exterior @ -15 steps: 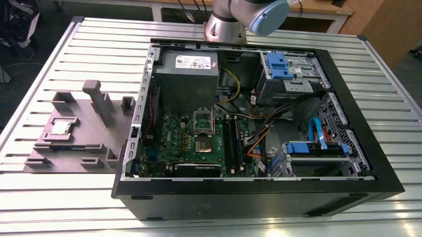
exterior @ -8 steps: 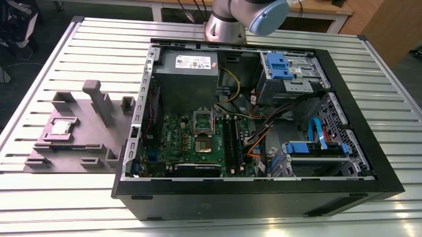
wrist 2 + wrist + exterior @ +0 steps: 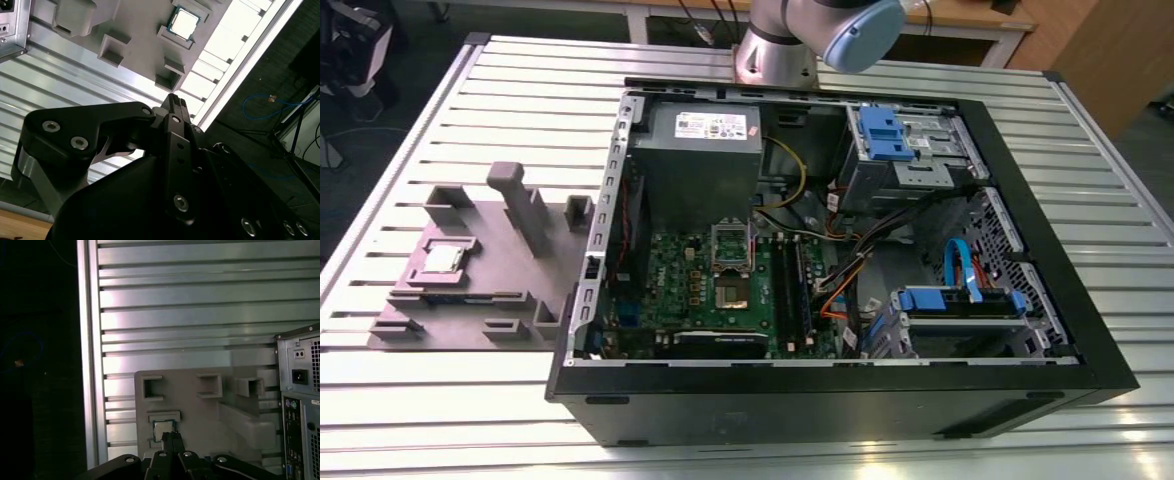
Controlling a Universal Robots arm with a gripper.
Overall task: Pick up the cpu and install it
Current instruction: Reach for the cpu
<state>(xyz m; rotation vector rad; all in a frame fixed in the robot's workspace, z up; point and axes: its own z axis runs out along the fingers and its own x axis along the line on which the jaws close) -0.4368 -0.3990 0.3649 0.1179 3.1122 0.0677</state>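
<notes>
Cpu (image 3: 183,23) sits flat, metal top up, in a square recess of the grey fixture block (image 3: 135,20). Gripper (image 3: 175,104) tip is near the cpu but apart from it, over the slatted aluminium table (image 3: 60,85). Computer case (image 3: 10,25) corner lies beside the fixture. Blue cable (image 3: 257,107) lies on the dark floor past the table edge.

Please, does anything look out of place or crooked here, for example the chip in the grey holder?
Nothing stands out. The cpu lies flat and square in its pocket of the grey holder, which sits on the table at the exterior view's left of the open computer case. No spill or damage shows.
</notes>
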